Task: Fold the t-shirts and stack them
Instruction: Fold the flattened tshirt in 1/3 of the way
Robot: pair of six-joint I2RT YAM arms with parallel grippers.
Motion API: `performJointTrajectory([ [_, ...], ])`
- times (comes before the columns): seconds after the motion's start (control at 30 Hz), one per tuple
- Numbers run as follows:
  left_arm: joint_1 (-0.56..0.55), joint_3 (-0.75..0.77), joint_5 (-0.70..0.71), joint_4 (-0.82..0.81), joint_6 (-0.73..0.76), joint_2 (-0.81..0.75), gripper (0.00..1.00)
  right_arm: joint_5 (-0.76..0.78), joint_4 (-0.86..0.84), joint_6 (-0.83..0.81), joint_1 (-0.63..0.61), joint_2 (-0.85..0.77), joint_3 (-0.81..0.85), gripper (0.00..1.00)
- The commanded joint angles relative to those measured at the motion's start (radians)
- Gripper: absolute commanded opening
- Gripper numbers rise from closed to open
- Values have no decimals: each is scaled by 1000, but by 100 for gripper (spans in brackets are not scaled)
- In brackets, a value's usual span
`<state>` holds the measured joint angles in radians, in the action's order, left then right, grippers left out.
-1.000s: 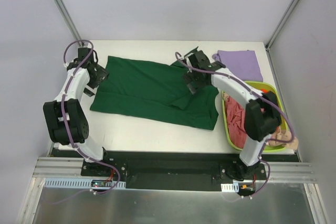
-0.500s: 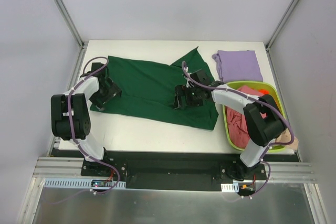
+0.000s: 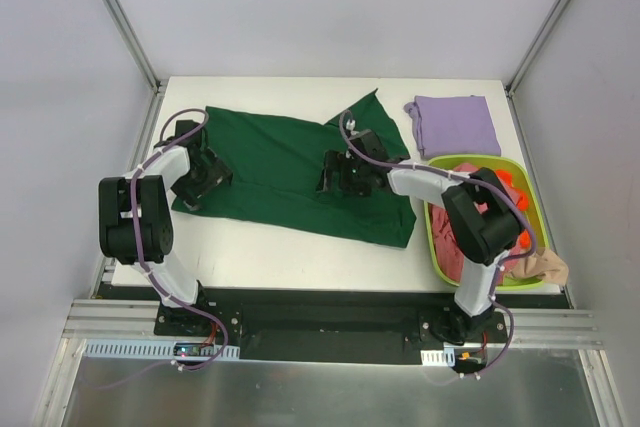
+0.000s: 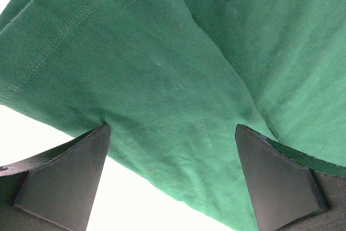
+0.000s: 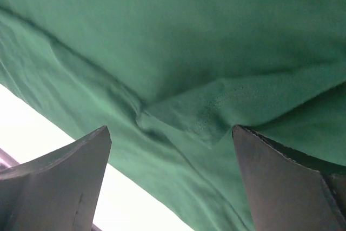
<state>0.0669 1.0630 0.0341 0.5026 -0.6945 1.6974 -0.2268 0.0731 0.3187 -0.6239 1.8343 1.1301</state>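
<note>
The dark green t-shirt (image 3: 280, 167) lies spread across the table. My left gripper (image 3: 197, 190) is open, low over its left hem; the wrist view shows green cloth (image 4: 178, 79) between the spread fingers (image 4: 65, 179). My right gripper (image 3: 333, 175) is open, low over the shirt's middle, above a folded sleeve edge (image 5: 216, 109). The lilac t-shirt (image 3: 457, 124) lies folded at the far right. A pinkish-red t-shirt (image 3: 455, 227) sits in the basket and a beige one (image 3: 545, 267) hangs over its near rim.
The lime-green basket (image 3: 432, 237) stands at the right edge, with small orange objects (image 3: 512, 192) inside. White table (image 3: 260, 252) shows in front of the green shirt. Grey walls surround the table.
Both arms came down onto the cloth. The right gripper moved left to the shirt's middle, and the shirt's far right corner still sticks out.
</note>
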Motion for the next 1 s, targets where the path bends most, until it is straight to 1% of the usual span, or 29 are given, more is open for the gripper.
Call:
performJointTrajectory([
  [0.0, 8, -23, 18, 2, 12, -38, 99, 116, -185, 80, -10, 83, 115, 96],
  [0.13, 8, -28, 10, 2, 18, -50, 99, 122, -205, 94, -10, 163, 255, 96],
  [0.27, 8, -26, 10, 2, 29, -64, 99, 175, -89, 17, -11, 158, 358, 96],
  [0.33, 8, -17, -2, 2, 29, -68, 99, 179, -55, -12, -11, 111, 326, 96],
  [0.47, 7, 25, -55, 4, 41, -93, 99, 219, 5, -75, -23, -38, 212, 96],
  [0.6, 7, 78, -71, 2, 46, -108, 99, 317, 222, -78, -30, -194, 91, 96],
  [0.7, 5, 126, -121, 2, 44, -56, 99, 313, 293, -58, -48, -273, -44, 96],
  [0.77, 2, 152, -137, 1, 35, 2, 99, 259, 291, -41, -48, -279, -107, 96],
  [0.83, 2, 163, -157, 1, 26, 44, 99, 238, 286, -27, -49, -250, -124, 96],
  [0.87, 1, 164, -166, 2, 23, 57, 99, 201, 286, -23, -50, -236, -124, 96],
  [0.97, 1, 158, -145, 1, 24, 85, 99, 204, 278, -35, -50, -199, -125, 96],
])
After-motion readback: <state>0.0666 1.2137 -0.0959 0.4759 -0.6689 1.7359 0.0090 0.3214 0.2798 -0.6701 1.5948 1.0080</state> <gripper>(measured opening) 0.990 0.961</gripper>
